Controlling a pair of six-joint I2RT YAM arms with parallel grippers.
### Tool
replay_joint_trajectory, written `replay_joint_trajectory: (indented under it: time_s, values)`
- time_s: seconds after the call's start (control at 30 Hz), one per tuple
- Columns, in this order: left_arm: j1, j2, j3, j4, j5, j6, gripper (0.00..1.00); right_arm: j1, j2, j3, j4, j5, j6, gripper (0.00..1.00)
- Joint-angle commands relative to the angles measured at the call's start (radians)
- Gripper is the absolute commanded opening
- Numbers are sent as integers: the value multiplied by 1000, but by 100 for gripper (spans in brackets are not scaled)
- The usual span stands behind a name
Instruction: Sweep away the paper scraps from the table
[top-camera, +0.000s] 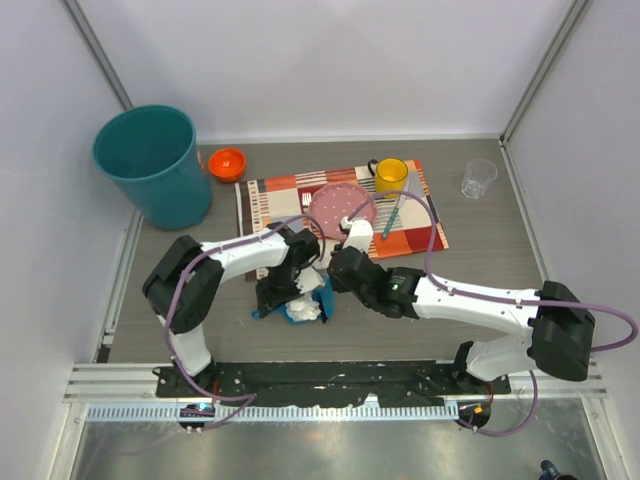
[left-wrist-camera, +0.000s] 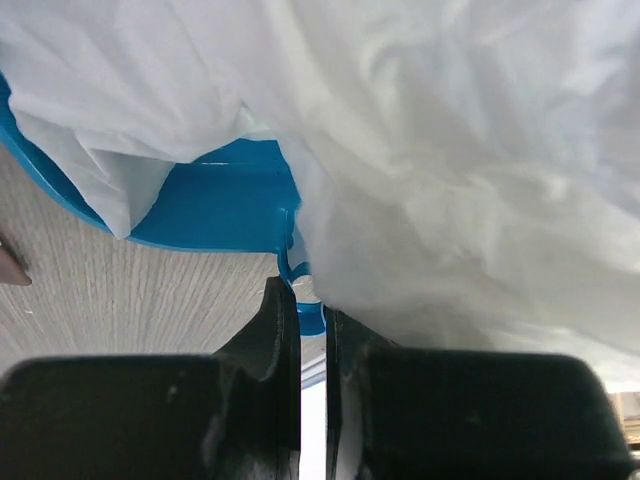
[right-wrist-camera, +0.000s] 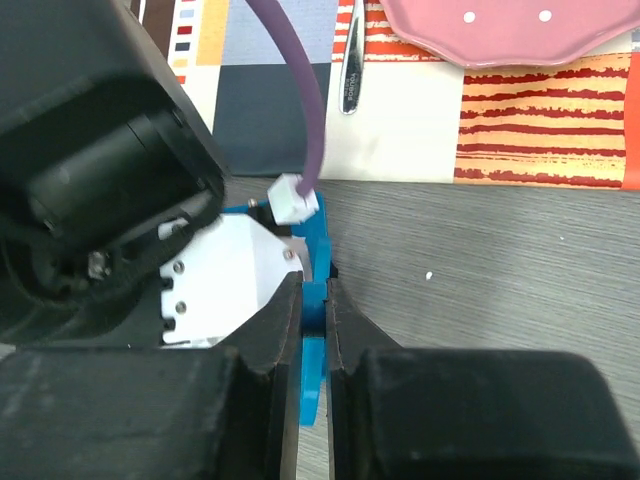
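Two arms meet at the middle of the table (top-camera: 480, 270), just in front of the striped placemat (top-camera: 300, 185). The paper scraps (left-wrist-camera: 450, 150) lie heaped as white crumpled tissue in the blue dustpan (left-wrist-camera: 220, 200), which rests on the wood. From above we see no other wads on the bare tabletop, though the arms hide the patch beneath them. One tiny white speck (right-wrist-camera: 428, 275) lies on the wood near the right arm.

The left gripper (left-wrist-camera: 310, 305) is clenched on the dustpan's thin blue tab, right under the tissue. The right gripper (right-wrist-camera: 314, 292) is clenched on a blue handle (right-wrist-camera: 313, 350). That is a brush, not another part of the same dustpan.

We judge the gathering to be nearly finished. What looks left is lifting the loaded dustpan and tipping it out, probably into the teal bin (top-camera: 155, 165) at the far left corner, well apart from here.
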Motion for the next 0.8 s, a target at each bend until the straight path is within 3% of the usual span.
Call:
replay_joint_trajectory:
  time_s: [0.0, 0.27, 0.47, 0.77]
  values:
    - [42, -86, 22, 82, 108, 7, 0, 7, -84, 19, 38, -5, 49, 1]
    - [111, -204, 12, 115, 154, 16, 0, -40, -251, 77, -249, 228, -58, 1]
    - [150, -261, 61, 93, 169, 16, 0, -60, -389, 111, -348, 354, -95, 1]
    - [423, -243, 343, -46, 276, -13, 0, -71, -466, 106, -415, 392, -92, 1]
